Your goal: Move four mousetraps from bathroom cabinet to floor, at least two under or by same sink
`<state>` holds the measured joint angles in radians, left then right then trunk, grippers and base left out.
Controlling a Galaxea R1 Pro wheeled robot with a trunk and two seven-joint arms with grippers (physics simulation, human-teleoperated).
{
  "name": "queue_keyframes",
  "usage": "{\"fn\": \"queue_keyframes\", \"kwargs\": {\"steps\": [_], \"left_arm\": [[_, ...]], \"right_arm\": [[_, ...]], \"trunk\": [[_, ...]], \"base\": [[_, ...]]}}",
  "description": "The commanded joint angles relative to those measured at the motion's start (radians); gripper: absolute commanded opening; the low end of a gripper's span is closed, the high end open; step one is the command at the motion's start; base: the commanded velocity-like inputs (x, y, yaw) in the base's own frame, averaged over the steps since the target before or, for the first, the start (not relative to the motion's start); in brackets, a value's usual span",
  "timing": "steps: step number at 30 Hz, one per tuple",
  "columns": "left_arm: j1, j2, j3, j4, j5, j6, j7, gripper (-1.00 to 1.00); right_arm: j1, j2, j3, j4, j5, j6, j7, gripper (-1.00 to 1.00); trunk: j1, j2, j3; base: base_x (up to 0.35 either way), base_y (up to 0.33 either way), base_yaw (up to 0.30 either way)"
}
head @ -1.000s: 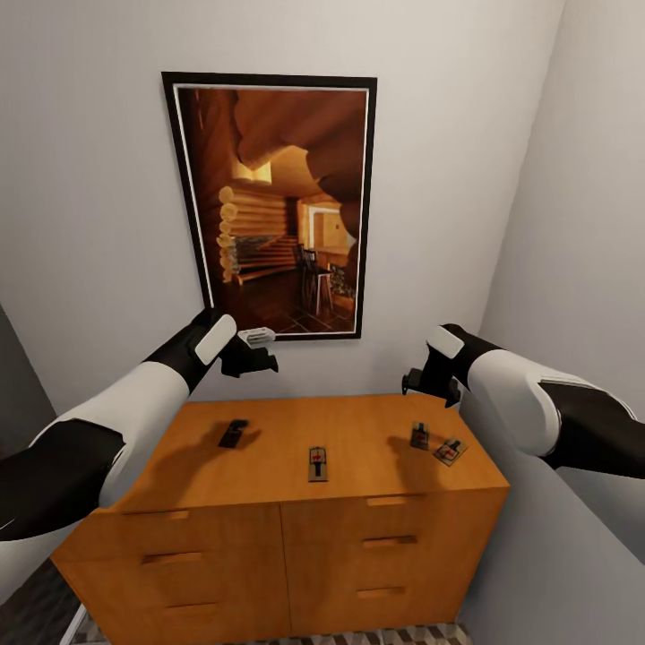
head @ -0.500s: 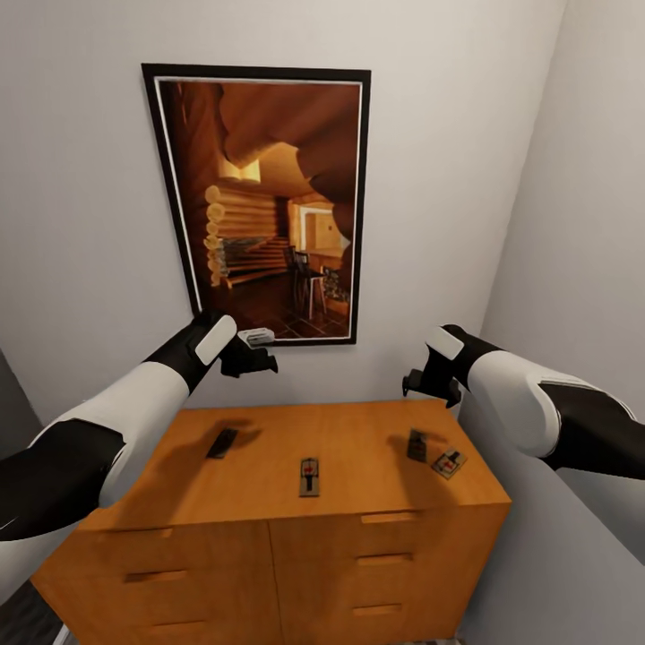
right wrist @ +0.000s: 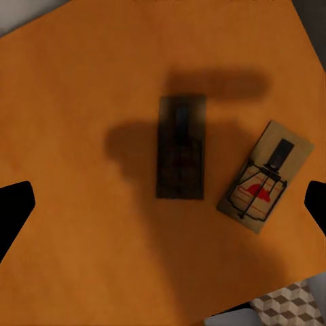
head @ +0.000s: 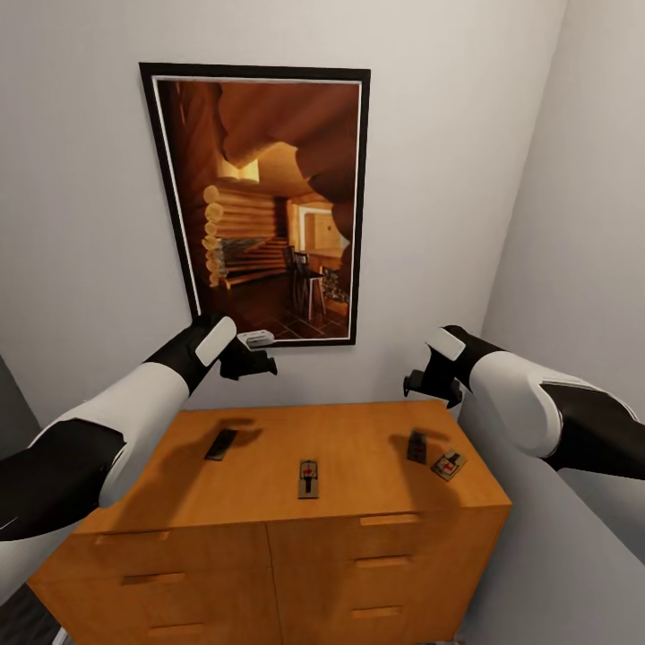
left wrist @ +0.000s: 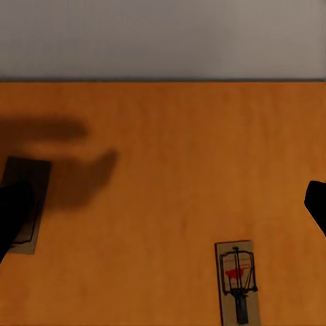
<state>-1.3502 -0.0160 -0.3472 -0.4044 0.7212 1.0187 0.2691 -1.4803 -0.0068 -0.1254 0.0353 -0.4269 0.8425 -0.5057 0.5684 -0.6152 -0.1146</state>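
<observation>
Both my arms reach forward with elbows out, forearms angled inward above the cabinet (head: pixel 269 573), wrists bent so the grippers point down at its top.

Left gripper (head: pixel 253 356): hangs high over the back left part of the cabinet top, clear of the wood, touching nothing. In the left wrist view only the dark tips of its fingers (left wrist: pixel 13 210) show at the two sides of the frame, wide apart: spread, holding nothing.

Right gripper (head: pixel 428 383): hangs above the right part of the top, also clear of it. In the right wrist view its fingers (right wrist: pixel 13 204) sit at opposite sides of the frame with two mousetraps on the wood between: spread, holding nothing.

Mousetraps, all four lying flat on the cabinet top, near to far:
- centre mousetrap (head: pixel 307 477), closest to the front edge, long side running front to back, red spot visible.
- right-corner mousetrap (head: pixel 449 464), near the right edge, turned at an angle, red spot visible.
- shaded mousetrap (head: pixel 417 446), just beside the previous one on its inner side, apart from it, lying in the right gripper's shadow.
- left mousetrap (head: pixel 220 443), toward the back left, in the left gripper's shadow, well apart from the others.

Behind the cabinet, a framed picture (head: pixel 260 202) hangs on the wall.
</observation>
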Motion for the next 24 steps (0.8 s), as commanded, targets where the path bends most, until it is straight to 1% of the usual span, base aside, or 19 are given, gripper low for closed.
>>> {"fn": "queue_keyframes", "kwargs": {"steps": [1,3,24], "left_arm": [[-0.001,0.001,-0.007,-0.001,0.011,0.002,0.007,1.00],[-0.001,0.001,-0.007,-0.001,0.011,0.002,0.007,1.00],[-0.001,-0.001,-0.008,-0.002,0.015,0.006,0.007,1.00]], "right_arm": [[-0.002,0.000,-0.008,0.002,-0.004,-0.002,-0.010,1.00],[-0.002,-0.001,-0.008,0.002,-0.004,-0.002,-0.010,1.00],[0.004,-0.005,-0.007,0.002,-0.001,-0.002,-0.002,1.00]], "trunk": [[0.000,-0.002,-0.002],[0.000,-0.002,-0.002],[0.081,-0.149,-0.068]], "base": [[0.003,-0.001,0.000],[0.002,-0.001,0.000],[0.000,0.000,0.000]]}}
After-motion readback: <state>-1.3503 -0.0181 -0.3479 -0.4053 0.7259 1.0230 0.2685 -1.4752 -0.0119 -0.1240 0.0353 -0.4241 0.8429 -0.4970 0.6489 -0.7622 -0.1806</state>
